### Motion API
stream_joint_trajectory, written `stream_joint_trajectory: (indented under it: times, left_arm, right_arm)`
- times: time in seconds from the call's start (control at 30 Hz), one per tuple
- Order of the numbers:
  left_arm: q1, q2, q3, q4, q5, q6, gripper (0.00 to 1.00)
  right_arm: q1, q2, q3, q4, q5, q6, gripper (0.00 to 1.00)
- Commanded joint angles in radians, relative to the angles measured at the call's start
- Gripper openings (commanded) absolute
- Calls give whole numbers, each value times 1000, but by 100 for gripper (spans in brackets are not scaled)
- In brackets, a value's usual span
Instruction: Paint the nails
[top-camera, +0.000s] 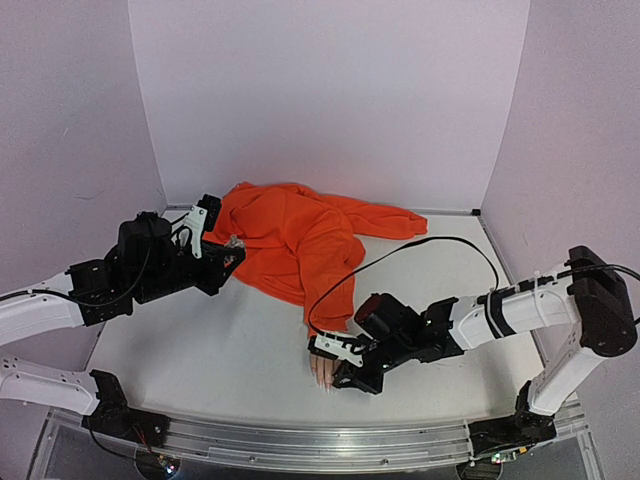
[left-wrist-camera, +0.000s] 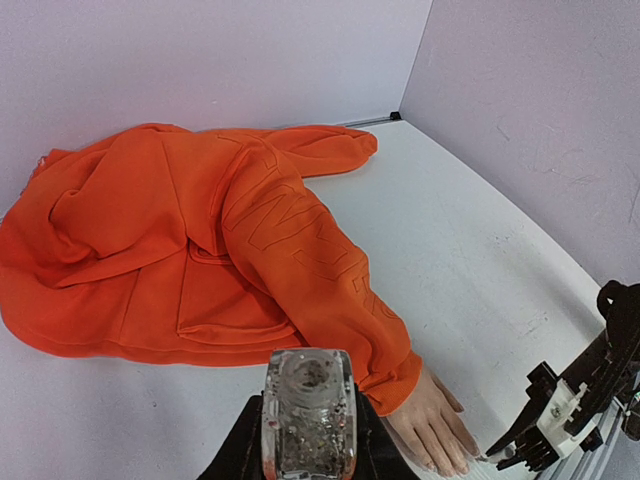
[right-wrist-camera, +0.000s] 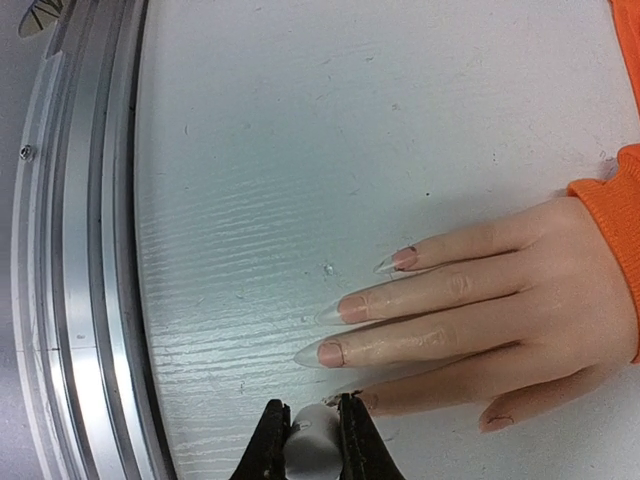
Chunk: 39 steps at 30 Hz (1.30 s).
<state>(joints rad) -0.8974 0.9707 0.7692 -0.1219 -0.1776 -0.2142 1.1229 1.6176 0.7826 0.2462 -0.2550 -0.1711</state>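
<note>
Pale nails (right-wrist-camera: 331, 353) near front rail (right-wrist-camera: 90, 250), right gripper (right-wrist-camera: 312, 432) pinching white cap (right-wrist-camera: 312, 450), left gripper (left-wrist-camera: 308, 440) pinching bottle (left-wrist-camera: 308, 395)

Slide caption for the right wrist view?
Right gripper, shut on a small white cap, beside the nails of the mannequin hand lying flat on the table.

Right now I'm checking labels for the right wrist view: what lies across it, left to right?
Aluminium rail → white tabletop → long nails → mannequin hand → orange sleeve cuff.
</note>
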Motion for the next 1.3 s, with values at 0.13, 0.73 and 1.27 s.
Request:
stream_joint_trajectory:
  times: [0.13, 0.73, 1.27]
  left_arm:
    - [5, -16, 2, 59, 4, -3, 0]
    - [5, -39, 2, 59, 47, 20, 0]
    - [5, -47, -2, 55, 44, 20, 0]
  right_arm:
    - [8, -53, 23, -30, -21, -1, 0]
    - [8, -37, 10, 12, 97, 10, 0]
    - [9, -9, 16, -8, 40, 11, 0]
